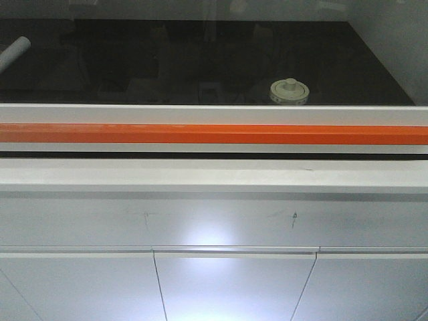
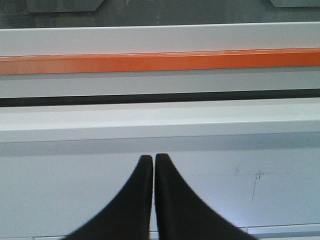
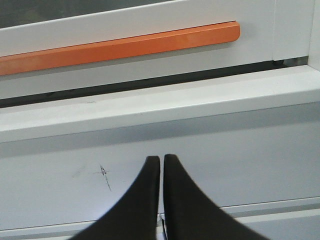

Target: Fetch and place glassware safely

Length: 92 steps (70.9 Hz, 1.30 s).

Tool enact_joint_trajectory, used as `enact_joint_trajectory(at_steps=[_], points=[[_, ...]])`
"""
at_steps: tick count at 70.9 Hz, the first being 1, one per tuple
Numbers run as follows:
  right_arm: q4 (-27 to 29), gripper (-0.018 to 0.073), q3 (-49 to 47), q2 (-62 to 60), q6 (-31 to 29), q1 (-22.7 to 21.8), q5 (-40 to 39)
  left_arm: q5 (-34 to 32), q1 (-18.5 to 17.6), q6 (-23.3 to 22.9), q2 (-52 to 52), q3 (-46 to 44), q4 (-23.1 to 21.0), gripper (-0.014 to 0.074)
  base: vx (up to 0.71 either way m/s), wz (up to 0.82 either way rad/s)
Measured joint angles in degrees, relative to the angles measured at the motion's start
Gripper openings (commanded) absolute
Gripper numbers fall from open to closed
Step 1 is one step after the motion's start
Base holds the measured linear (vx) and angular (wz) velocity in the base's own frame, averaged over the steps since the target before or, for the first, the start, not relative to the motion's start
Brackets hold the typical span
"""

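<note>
Beyond the white frame (image 1: 214,112), on the black surface (image 1: 167,60): glass jar (image 1: 289,91), right of centre, close to the surface's front edge. Only its cream-white lid (image 1: 297,92) with raised knob shows above the frame.
Room around jar: black surface stretches left, right and behind; grey tube (image 1: 13,52) well apart at the far left edge.
Orange bar (image 1: 214,134): runs across in front of the jar, set in the white frame. In the right wrist view its rounded end stops short of the upright.
White ledge (image 1: 214,175): below the bar, a dark slot between.
Cabinet doors (image 1: 234,287): under the ledge, thin seams.
Left gripper (image 2: 153,159): black fingers pressed together, empty, facing the white panel under the ledge.
Right gripper (image 3: 162,159): fingers closed to a hairline gap, empty, right of a scratch mark (image 3: 104,172).
</note>
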Motion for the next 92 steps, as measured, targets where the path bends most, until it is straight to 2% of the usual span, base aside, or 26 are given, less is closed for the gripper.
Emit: enact_joint_trajectory(at_steps=[12,19,30,37,46,53,59,71,77,87,92], points=[[0.0,-0.0003,0.0,0.0,0.0,0.0,-2.5,-0.1,0.0,0.0,0.0,0.0,0.0,-0.0007,0.00,0.00],[0.1,-0.0003,0.0,0.0,0.1,0.0,-5.2,-1.3,0.0,-0.2,0.0,0.0,-1.6,-0.0007,0.00,0.00],[0.9,-0.0003,0.0,0.0,0.1,0.0,-14.0,-7.9,0.0,-0.2,0.0,0.0,-6.5,-0.0007,0.00,0.00],[0.9,-0.0003,-0.5,0.0,0.1,0.0,-19.3,-13.6,0.0,-0.2,0.0,-0.8,-7.8,-0.0007,0.00,0.00],[0.0,-0.0003,-6.9,0.0,0.0,0.0,-20.4,-16.3,0.0,0.4,0.1,-8.5,-7.6,-0.0007,0.00,0.00],[-3.7,-0.0003,-15.1,1.1,-0.2,0.0,-20.3,-16.5,0.0,0.9,3.2,-17.8,-4.1,-0.0007,0.00,0.00],[-6.7,-0.0003,-22.3,4.9,-0.2,0.0,-19.8,-15.7,0.0,1.1,8.7,-26.0,0.4,-0.0007,0.00,0.00],[-7.9,-0.0003,-33.9,15.4,-0.2,0.0,-19.9,-14.7,0.0,1.1,22.9,-39.2,2.5,-0.0007,0.00,0.00],[-7.9,-0.0003,-37.1,20.9,-0.2,0.0,-21.6,-14.4,0.0,1.1,29.6,-43.9,2.6,-0.0007,0.00,0.00],[-7.9,-0.0003,-38.7,29.8,-0.2,0.0,-30.6,-14.3,0.0,1.1,39.2,-49.8,2.8,-0.0007,0.00,0.00],[-7.4,-0.0003,-38.8,34.1,-0.2,0.0,-31.4,-14.3,0.0,1.1,42.9,-51.6,2.8,-0.0007,0.00,0.00]])
